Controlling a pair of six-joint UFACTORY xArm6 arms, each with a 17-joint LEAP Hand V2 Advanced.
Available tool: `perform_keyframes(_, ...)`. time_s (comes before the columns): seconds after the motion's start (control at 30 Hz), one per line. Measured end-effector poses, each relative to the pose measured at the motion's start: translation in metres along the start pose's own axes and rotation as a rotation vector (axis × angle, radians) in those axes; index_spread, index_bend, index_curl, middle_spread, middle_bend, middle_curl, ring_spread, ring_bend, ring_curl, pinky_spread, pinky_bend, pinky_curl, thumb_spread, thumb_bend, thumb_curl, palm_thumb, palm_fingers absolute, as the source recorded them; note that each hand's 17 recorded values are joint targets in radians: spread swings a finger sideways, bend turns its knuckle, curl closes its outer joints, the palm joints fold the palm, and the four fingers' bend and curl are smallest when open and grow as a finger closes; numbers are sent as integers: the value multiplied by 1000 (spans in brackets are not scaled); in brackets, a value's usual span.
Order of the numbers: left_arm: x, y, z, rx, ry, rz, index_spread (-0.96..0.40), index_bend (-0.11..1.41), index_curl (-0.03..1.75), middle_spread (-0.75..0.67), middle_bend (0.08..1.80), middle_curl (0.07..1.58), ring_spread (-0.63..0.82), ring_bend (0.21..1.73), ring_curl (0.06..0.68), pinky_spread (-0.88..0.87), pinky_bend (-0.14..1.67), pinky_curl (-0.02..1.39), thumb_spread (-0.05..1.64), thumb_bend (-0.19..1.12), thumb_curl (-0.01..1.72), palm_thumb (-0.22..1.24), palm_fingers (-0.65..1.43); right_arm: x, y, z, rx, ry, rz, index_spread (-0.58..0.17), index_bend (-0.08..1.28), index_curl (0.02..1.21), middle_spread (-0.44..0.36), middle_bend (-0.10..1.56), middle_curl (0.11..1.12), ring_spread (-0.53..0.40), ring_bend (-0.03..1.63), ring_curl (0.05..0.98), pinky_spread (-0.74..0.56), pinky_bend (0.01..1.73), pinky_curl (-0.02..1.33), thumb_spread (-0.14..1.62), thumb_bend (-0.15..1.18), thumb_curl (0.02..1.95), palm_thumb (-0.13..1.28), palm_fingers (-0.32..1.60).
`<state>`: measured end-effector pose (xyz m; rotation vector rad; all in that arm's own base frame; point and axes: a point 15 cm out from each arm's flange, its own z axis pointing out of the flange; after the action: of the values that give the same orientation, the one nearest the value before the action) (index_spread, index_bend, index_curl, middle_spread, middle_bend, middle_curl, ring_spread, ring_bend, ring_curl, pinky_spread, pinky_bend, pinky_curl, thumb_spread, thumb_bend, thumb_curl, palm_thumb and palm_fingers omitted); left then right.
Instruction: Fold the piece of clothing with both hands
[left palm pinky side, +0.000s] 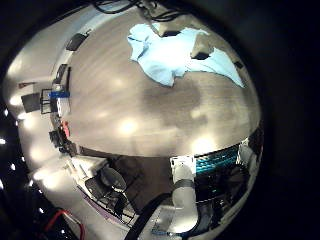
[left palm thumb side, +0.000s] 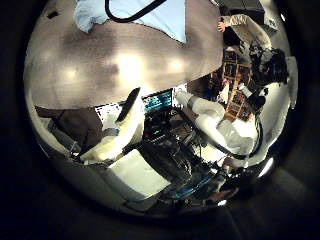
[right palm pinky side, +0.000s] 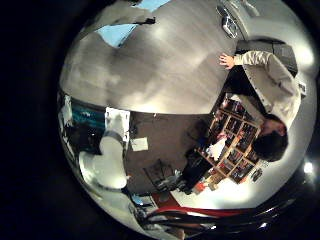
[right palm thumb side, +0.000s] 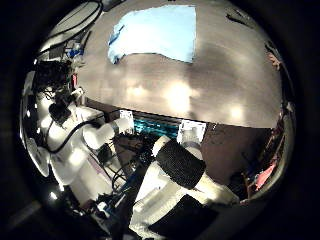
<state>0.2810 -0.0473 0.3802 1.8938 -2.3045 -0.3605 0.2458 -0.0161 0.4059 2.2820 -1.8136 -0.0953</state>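
Overhead, both palm cameras look down on a wooden counter (right palm thumb side: 200, 85) where the garment (right palm thumb side: 155, 32) lies, a pale cloth. From the right thumb side it looks spread fairly flat; from the left little finger side the garment (left palm pinky side: 180, 52) shows rumpled folds. Neither hand touches it. Whether either hand's fingers are apart or together, I cannot tell.

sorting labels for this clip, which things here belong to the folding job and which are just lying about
Job:
- light blue piece of clothing, spread on the wooden table

Lying about:
- dark objects at the table edge
- shelves of items beyond the table
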Motion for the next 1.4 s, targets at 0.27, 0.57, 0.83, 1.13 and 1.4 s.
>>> perform_keyframes(0.27, -2, 7, -6, 12, 8, -12, -110, 219, 498, 121, 181, 362, 250, 615, 201, 293, 235, 315, 1101, -21, 319, 422, 287, 1, 1, 5, -12, -2, -29, -385, 163, 282, -91, 348, 376, -31, 703, 211, 231, 743, 95, 1301, -13, 287, 430, 239)
perform_keyframes(0.57, -14, -25, 21, -16, -30, 21, -95, 164, 479, 125, 173, 349, 256, 618, 204, 298, 244, 332, 1102, -22, 318, 424, 256, 6, 2, 8, -21, -9, -8, -387, 162, 284, -87, 347, 373, -38, 701, 213, 232, 730, 99, 1308, -12, 286, 437, 248)
perform_keyframes(0.83, -62, -91, 65, 81, -97, 30, -56, 147, 404, 189, 165, 325, 314, 651, 218, 321, 355, 371, 1080, -32, 306, 345, 94, 16, -7, 19, -49, -28, 41, -386, 160, 283, -82, 355, 373, -47, 709, 215, 216, 717, 100, 1314, -12, 284, 445, 258)
perform_keyframes(1.13, -99, -176, 112, 156, -122, 95, -73, 149, 351, 244, 179, 307, 407, 653, 218, 372, 423, 383, 1002, -36, 301, 259, -8, 15, -19, 33, -107, -45, 48, -383, 163, 285, -77, 355, 373, -50, 709, 216, 209, 711, 107, 1317, -11, 285, 465, 263)
perform_keyframes(1.4, -108, -220, 150, 75, -94, 146, -83, 152, 314, 266, 174, 296, 450, 637, 215, 419, 440, 373, 953, -31, 306, 227, -37, 14, -31, 39, -129, -47, 41, -385, 163, 287, -76, 350, 372, -50, 714, 216, 208, 702, 111, 1321, -12, 284, 471, 268)
